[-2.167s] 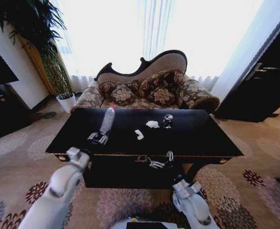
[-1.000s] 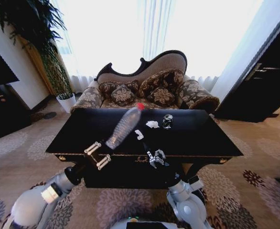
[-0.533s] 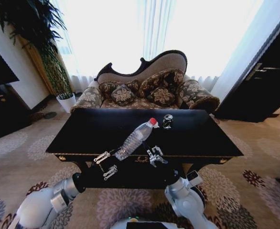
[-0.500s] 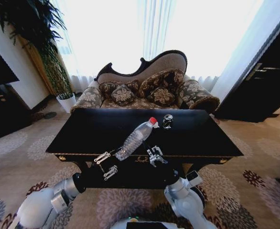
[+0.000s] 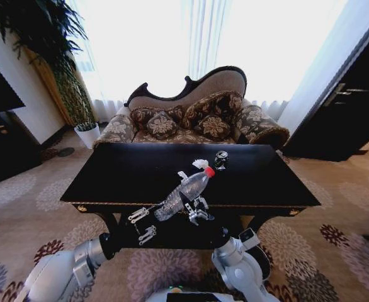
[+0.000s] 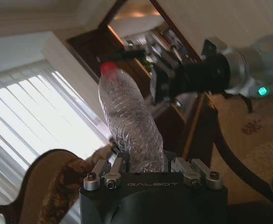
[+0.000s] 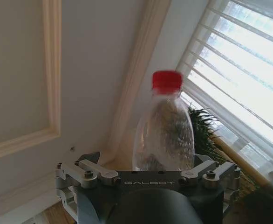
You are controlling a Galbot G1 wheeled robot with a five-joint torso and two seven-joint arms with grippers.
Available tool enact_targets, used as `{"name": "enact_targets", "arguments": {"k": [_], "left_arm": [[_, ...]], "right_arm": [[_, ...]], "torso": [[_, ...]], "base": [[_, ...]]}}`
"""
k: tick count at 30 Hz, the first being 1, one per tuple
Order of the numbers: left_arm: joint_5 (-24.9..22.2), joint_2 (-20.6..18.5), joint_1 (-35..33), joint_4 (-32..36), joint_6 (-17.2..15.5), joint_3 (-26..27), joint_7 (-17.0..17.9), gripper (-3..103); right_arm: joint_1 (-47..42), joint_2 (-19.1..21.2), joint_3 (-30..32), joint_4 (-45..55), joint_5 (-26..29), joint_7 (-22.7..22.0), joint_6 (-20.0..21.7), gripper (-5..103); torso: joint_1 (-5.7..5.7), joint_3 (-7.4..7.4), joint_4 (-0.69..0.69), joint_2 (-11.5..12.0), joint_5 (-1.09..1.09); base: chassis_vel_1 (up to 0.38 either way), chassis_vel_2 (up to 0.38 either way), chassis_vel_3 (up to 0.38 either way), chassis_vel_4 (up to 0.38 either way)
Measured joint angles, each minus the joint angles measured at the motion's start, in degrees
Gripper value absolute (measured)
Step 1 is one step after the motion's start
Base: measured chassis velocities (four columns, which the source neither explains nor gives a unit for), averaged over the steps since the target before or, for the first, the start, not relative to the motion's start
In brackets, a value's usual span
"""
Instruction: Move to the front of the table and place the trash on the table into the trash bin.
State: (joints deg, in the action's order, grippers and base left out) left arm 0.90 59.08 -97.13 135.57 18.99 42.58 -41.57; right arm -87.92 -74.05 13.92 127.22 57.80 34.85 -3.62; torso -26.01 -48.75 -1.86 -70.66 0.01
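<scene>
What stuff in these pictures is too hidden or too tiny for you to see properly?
- Bottle, bottom end: left wrist view, tucked behind the left gripper that holds it.
- Paper scraps: head view, the bottle's red cap covers part of them.
- Can: head view, too small to read anything on it.
- Table, middle of its front edge: head view, the right gripper and the bottle are in front of it.

My two arms, pale grey shells with black joints

My left gripper (image 6: 150, 169) and right gripper (image 7: 148, 176) carry silver screwed fingers and "GALBOT" lettering on black bodies.
</scene>
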Motion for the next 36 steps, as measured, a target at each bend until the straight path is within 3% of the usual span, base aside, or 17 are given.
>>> {"name": "enact_targets", "arguments": {"k": [4, 7, 9, 10, 13, 16, 18, 19, 30, 31, 33, 36], "left_arm": [[1.2, -0.6, -0.1, -1.5, 0.3, 0.5, -0.9, 33], [0.5, -0.7, 0.0, -1.8, 0.4, 1.0, -1.0, 31], [0.4, -0.6, 0.0, -1.8, 0.3, 1.1, -1.0, 31], [0.2, -0.6, 0.1, -1.8, 0.3, 1.1, -1.0, 31], [0.0, -0.6, 0.2, -1.8, 0.3, 1.1, -0.7, 30], [-0.6, -0.6, 0.6, -1.3, -0.4, 1.3, -0.2, 30], [-0.7, -0.7, 0.7, -1.1, -0.5, 1.4, -0.1, 30], [-0.8, -0.7, 0.8, -0.9, -0.6, 1.5, 0.0, 30], [-2.6, 0.9, 0.1, -0.7, -1.9, 1.7, 4.0, 26], [-3.5, 1.4, -0.2, -0.7, -2.1, 1.7, 4.7, 31], [-4.4, 1.7, -0.3, -0.7, -2.3, 1.8, 5.2, 31], [-7.5, 2.6, -0.4, -0.8, -2.7, 2.3, 6.0, 47]], "right_arm": [[-0.3, -0.1, 0.7, 1.2, 0.1, 0.6, 0.0, 97], [-0.5, -0.2, 1.3, 1.5, -0.4, 1.5, -0.4, 82], [-0.6, -0.2, 1.3, 1.5, -0.5, 1.7, -0.5, 82], [-0.8, -0.2, 1.4, 1.5, -1.1, 2.1, -0.9, 71], [-1.0, -0.4, 1.5, 1.5, -2.0, 2.7, -1.4, 65], [-1.2, -0.7, 1.5, 1.5, -3.5, 3.5, -1.8, 50], [-1.2, -0.7, 1.5, 1.5, -3.7, 3.6, -1.8, 50], [-1.2, -0.7, 1.5, 1.5, -3.9, 3.6, -1.9, 41], [-1.3, -0.8, 3.8, 0.0, -5.9, 4.6, -3.4, 28], [-1.3, -0.8, 4.3, 0.0, -5.9, 4.6, -3.5, 27], [-1.3, -0.7, 4.7, 0.0, -5.9, 4.6, -3.6, 27], [-1.3, -0.4, 6.2, -0.3, -5.6, 4.7, -4.0, 27]], "torso": [[0.0, 0.0, 0.0, 0.0, 0.0], [0.0, 0.0, 0.0, 0.0, 0.0], [0.0, 0.0, 0.0, 0.0, 0.0], [0.0, 0.0, 0.0, 0.0, 0.0], [0.0, 0.0, 0.0, 0.0, 0.0], [0.0, 0.0, 0.0, 0.0, 0.0], [0.0, 0.0, 0.0, 0.0, 0.0], [0.0, 0.0, 0.0, 0.0, 0.0], [0.0, 0.0, 0.0, 0.0, -0.01], [0.0, 0.0, 0.01, 0.0, -0.01], [0.0, 0.0, 0.01, 0.0, -0.01], [0.0, 0.0, 0.0, 0.0, -0.01]], "base": [[0.0, 0.0, 0.0, 0.0], [0.0, 0.0, 0.0, 0.0], [0.0, 0.0, 0.0, 0.0], [0.0, 0.0, 0.0, 0.0], [0.0, 0.0, 0.0, 0.0], [0.0, 0.0, 0.0, 0.0], [0.0, 0.0, 0.0, 0.0], [0.0, 0.0, 0.0, 0.0], [0.0, 0.0, 0.0, 0.0], [0.0, 0.0, 0.0, 0.0], [0.0, 0.0, 0.0, 0.0], [0.0, 0.0, 0.0, 0.0]]}}
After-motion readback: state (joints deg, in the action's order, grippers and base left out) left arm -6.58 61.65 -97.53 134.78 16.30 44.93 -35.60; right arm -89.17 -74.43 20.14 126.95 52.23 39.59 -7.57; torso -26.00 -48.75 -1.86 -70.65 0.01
